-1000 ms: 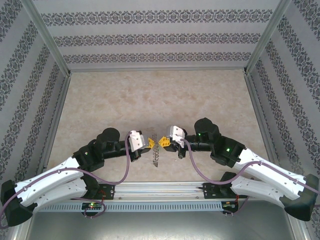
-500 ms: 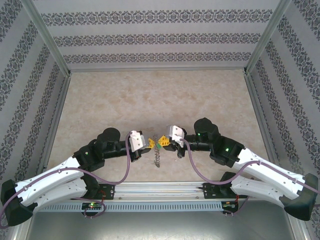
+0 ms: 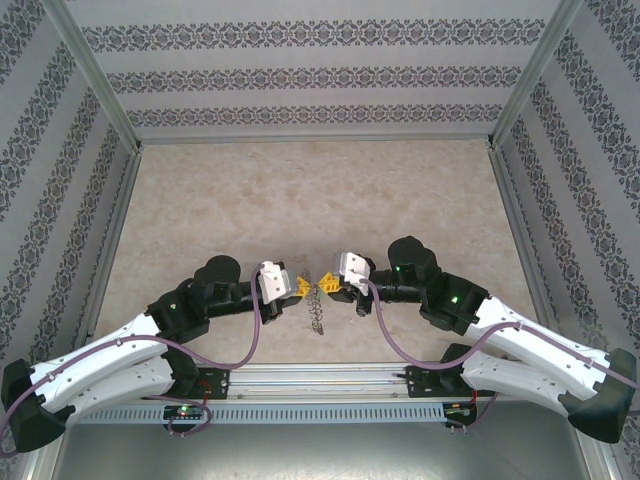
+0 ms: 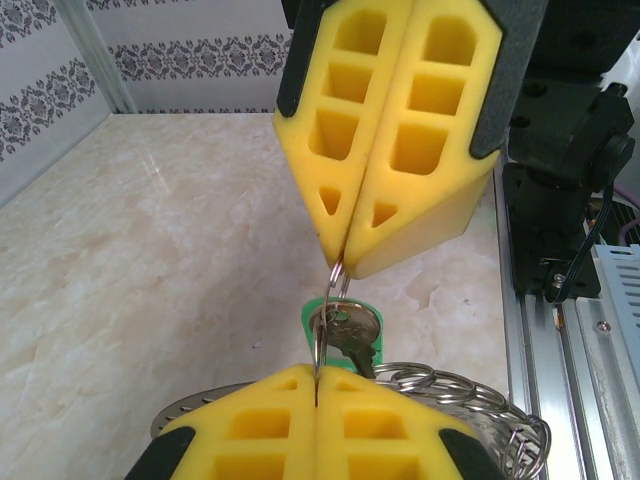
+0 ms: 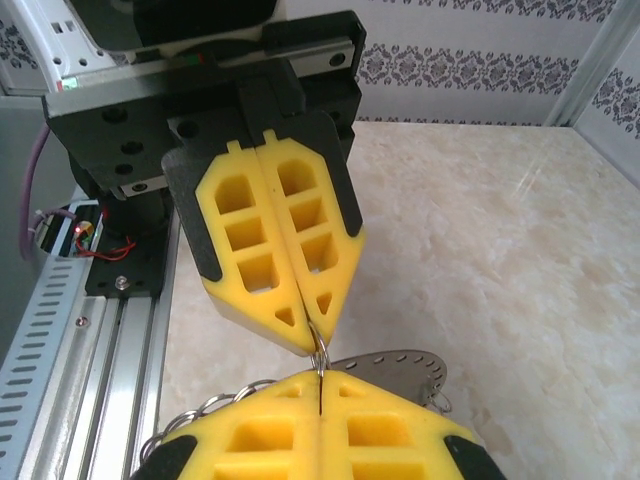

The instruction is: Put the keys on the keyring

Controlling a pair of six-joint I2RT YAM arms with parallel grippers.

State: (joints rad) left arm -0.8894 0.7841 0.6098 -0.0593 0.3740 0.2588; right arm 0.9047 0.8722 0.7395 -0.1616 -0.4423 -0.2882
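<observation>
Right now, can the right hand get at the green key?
Probably not: the right hand and left hand are both shut on the small ring, with the green key hanging between them; it must release first.

Green-headed key (image 4: 366, 328), beige marbled table (image 4: 150, 250)

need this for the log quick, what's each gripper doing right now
left gripper: shut on small ring
right gripper: shut on the same small ring

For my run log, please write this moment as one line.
left end effector: shut on small ring | right end effector: shut on same ring | green key: hanging on it | keyring: below
</observation>
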